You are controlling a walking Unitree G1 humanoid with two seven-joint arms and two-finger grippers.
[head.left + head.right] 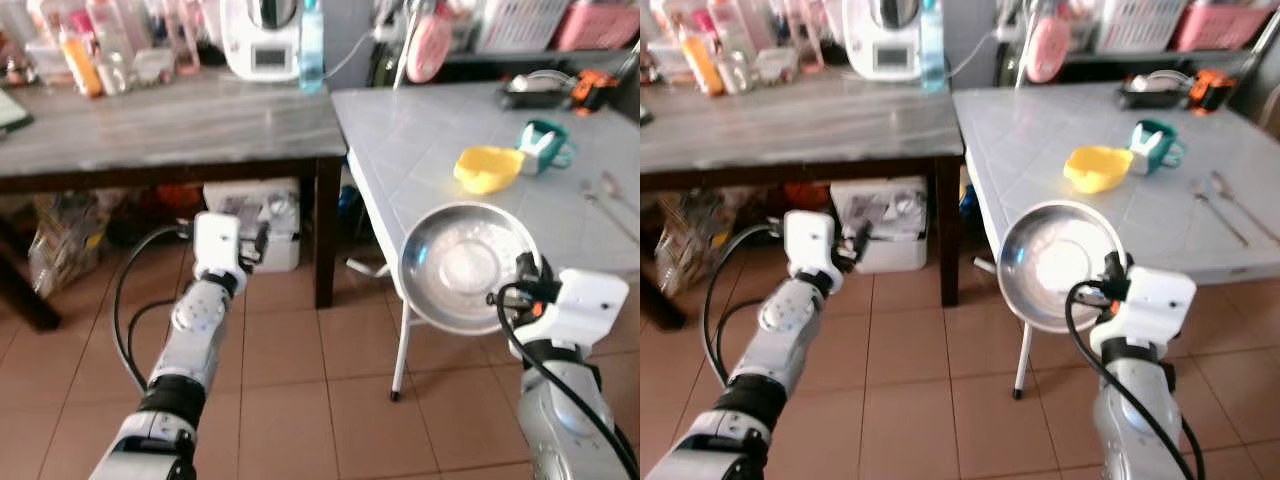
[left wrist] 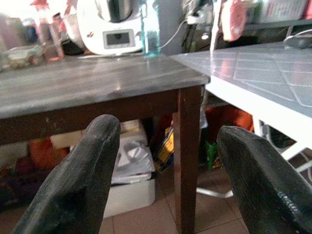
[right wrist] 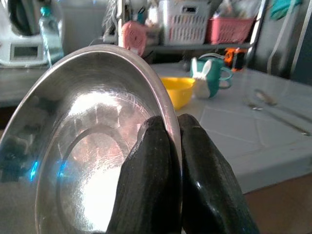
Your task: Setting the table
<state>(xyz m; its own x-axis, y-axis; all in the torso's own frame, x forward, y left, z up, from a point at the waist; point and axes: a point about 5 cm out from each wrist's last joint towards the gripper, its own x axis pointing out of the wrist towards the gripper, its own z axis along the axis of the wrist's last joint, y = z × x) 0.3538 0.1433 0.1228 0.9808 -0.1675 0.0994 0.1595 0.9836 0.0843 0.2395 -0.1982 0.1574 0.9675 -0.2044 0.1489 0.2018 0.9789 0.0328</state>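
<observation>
- A dark wooden counter (image 1: 170, 125) stands on the robot's left, its far edge crowded with bottles and jars, a white kitchen appliance (image 1: 262, 40) and a clear blue bottle (image 1: 311, 45) just beside that.
- Under this counter sit a white box (image 1: 265, 215) stuffed with bags and, further left, more bags on the tiled floor (image 1: 300, 400).
- The left claw (image 2: 165, 180) is held out just above table height in front of the wooden counter, pointing at its leg; its two black fingers (image 2: 80, 185) are spread wide apart with nothing between them.
- The pale tiled counter (image 1: 420, 140) stands just right of the wooden one, their corners nearly meeting.
- A steel bowl (image 1: 465, 265) is held tilted on edge at the near rim of the pale counter, its hollow facing the robot.
- The right claw (image 3: 174, 146) pinches the bowl's rim, one finger inside the bowl and one outside, both pressed tight against the metal.
- On the pale counter beyond the bowl lies a yellow dish (image 1: 487, 167), and touching or just beside it a teal mug (image 1: 545, 145) with a white rabbit figure.
- Further right lie two spoons (image 1: 1220, 205) side by side, well apart from the mug.
- At the back of the pale counter rest a dark tray (image 1: 535, 92) and an orange object (image 1: 592, 88); behind them, white and pink baskets (image 3: 209, 27) stand on a shelf.
</observation>
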